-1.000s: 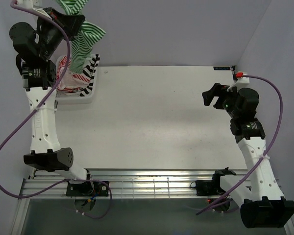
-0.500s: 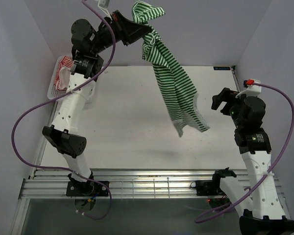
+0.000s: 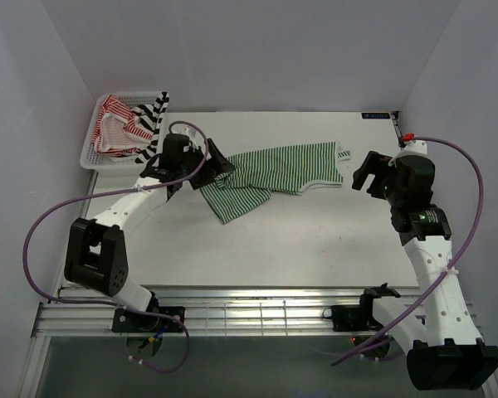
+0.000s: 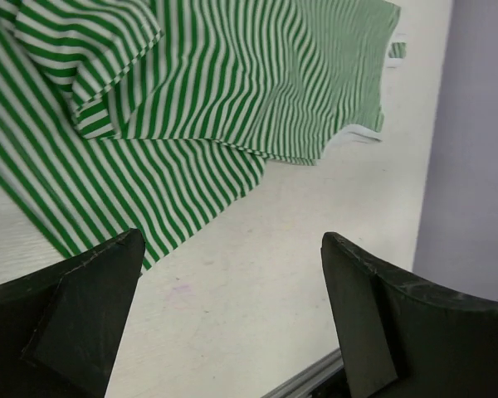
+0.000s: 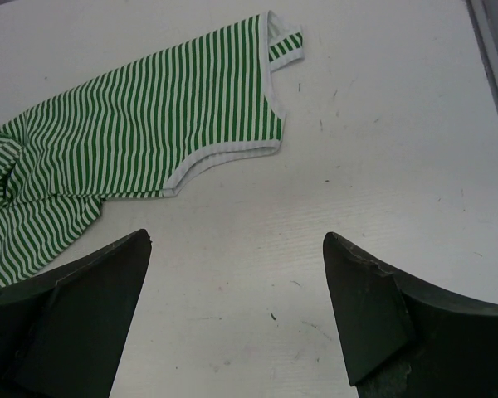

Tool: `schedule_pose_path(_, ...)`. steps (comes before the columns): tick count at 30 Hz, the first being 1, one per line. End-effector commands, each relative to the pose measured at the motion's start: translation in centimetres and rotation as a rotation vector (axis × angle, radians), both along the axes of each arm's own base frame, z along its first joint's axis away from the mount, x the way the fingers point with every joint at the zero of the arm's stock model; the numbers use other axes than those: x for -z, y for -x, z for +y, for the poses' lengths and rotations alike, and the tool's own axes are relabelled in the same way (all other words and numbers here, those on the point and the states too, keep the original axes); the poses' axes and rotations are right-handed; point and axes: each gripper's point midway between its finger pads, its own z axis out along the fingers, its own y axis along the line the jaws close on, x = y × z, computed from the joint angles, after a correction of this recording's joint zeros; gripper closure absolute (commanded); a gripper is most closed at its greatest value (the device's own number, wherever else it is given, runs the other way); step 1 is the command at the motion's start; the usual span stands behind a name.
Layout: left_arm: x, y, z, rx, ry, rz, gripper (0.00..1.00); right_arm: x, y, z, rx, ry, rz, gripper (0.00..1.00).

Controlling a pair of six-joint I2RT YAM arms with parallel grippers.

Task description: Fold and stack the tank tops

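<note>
**Green-and-white striped tank top** [image 3: 274, 170] [image 4: 191, 99] [image 5: 149, 124]: lies on the table [image 3: 315, 240], in its far half, running from centre-left towards the right. It is crumpled and partly doubled over at its left end. It is flatter at its right end, where a white-edged armhole and a strap show.

**Left gripper** [image 3: 220, 168] [image 4: 231, 240]: low over the bunched left end of the green top. Its fingers [image 4: 91, 307] are spread wide with nothing between them. The wrist view shows cloth and bare tabletop in the gap.

**Right gripper** [image 3: 365, 170] [image 5: 236, 239]: near the top's right end. Its jaws are also spread wide and it holds nothing. Only bare table shows between the fingers [image 5: 83, 307], and the cloth lies just beyond them.

**Red-and-white striped tank top** [image 3: 112, 133]: heaped inside the basket.

**Black-and-white striped tank top** [image 3: 153, 116]: also in the basket, at its right side, beside the red one.

**White plastic mesh basket** [image 3: 88, 149]: stands at the far left corner of the table, well apart from the right gripper.

**Purple cables** [image 3: 41, 240]: one loops along each arm.
</note>
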Motion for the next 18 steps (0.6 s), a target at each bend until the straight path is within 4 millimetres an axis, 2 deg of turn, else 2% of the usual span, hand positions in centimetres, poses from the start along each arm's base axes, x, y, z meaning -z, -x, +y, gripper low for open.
schedule_pose_path(1,-0.7,-0.3,3.2,-0.111,-0.148,-0.016,0.02,0.0,-0.6,1.5,-0.08,-0.022,0.007,0.1)
schedule_pose_path(5,1.1,0.5,4.2,-0.136,-0.197,0.034,0.02,1.9,-0.9,2.1,-0.11,-0.039,0.066,0.1)
schedule_pose_path(10,4.4,1.8,6.3,-0.188,-0.303,0.135,0.02,3.9,-1.9,2.0,-0.105,-0.032,0.128,0.1)
schedule_pose_path(12,4.9,1.2,6.9,-0.217,-0.341,0.129,0.02,4.3,-2.5,2.1,-0.11,-0.028,0.133,0.1)
schedule_pose_path(13,4.0,0.3,6.7,-0.214,-0.34,0.105,0.02,4.9,-3.1,2.2,-0.114,-0.028,0.151,0.1)
schedule_pose_path(15,4.5,-1.1,6.1,-0.191,-0.347,0.111,0.02,5.4,-3.7,2.3,-0.119,-0.027,0.166,0.1)
schedule_pose_path(16,3.2,-2.5,5.6,-0.189,-0.336,0.079,0.02,5.7,-4.4,2.3,-0.119,-0.026,0.172,0.1)
schedule_pose_path(17,4.4,-3.2,5.3,-0.172,-0.352,0.097,0.02,6.0,-4.8,2.3,-0.117,-0.021,0.18,0.1)
schedule_pose_path(18,4.5,-3.5,4.1,-0.124,-0.318,0.106,0.02,6.2,-5.2,2.2,-0.115,-0.018,0.184,0.1)
